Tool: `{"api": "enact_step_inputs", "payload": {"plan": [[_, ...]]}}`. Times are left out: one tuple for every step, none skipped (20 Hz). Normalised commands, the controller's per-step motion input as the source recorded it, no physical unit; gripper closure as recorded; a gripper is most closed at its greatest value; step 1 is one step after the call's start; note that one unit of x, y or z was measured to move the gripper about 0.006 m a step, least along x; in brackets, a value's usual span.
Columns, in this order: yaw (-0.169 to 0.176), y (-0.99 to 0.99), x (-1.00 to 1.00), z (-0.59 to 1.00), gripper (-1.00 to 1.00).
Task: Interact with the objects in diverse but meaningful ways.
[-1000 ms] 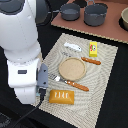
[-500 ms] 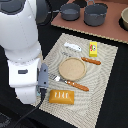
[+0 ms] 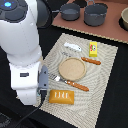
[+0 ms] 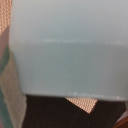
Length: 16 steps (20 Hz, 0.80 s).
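Right against the wrist camera, a pale blue carton (image 4: 67,47) fills almost the whole picture, with only a sliver of the woven mat (image 4: 82,104) and dark table showing past its lower edge. The wrist view does not show the gripper's fingers: the carton blocks it, but the grey gripper shows beside the arm's white body (image 3: 25,55) in the exterior view, though whether the jaws are spread, closed or clamped on the carton cannot be told.

If the carton is held, the likely risk is that a light, smooth-sided box slips or twists in a loose pinch; if it is only standing in front of the camera, a blind approach could knock it over.

Just past the arm's base in the exterior view lies the orange block (image 3: 62,97) on the mat's near edge, close enough that a low sweep might shove it off. Beyond it sit an orange-handled fork (image 3: 70,83), the tan plate (image 3: 72,69) and a second orange-handled piece (image 3: 91,61). Farther still are the white elongated piece (image 3: 73,47) and the yellow packet (image 3: 93,48), then the grey pots (image 3: 95,14) on the brown board, well apart.
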Motion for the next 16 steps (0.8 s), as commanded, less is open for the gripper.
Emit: {"api": "enact_step_inputs", "payload": {"plan": [[-0.007,0.00,0.00,0.70,-1.00],[-0.004,0.00,0.00,0.64,-1.00],[-0.007,0.00,0.00,0.58,-1.00],[0.000,0.00,0.00,0.53,-1.00],[0.000,0.00,0.01,0.50,-1.00],[0.000,0.00,0.01,0.50,-1.00],[0.000,0.00,0.01,0.51,-1.00],[0.000,0.00,0.03,0.52,-1.00],[0.000,0.00,0.02,0.59,-1.00],[0.000,0.00,0.05,0.82,-1.00],[-0.021,0.00,0.18,1.00,-1.00],[-0.040,0.00,0.31,1.00,-1.00],[-0.074,0.00,0.53,1.00,-1.00],[-0.088,0.03,0.59,1.00,-1.00],[-0.079,0.09,0.75,1.00,-1.00],[-0.075,0.14,0.85,1.00,-1.00]]}}
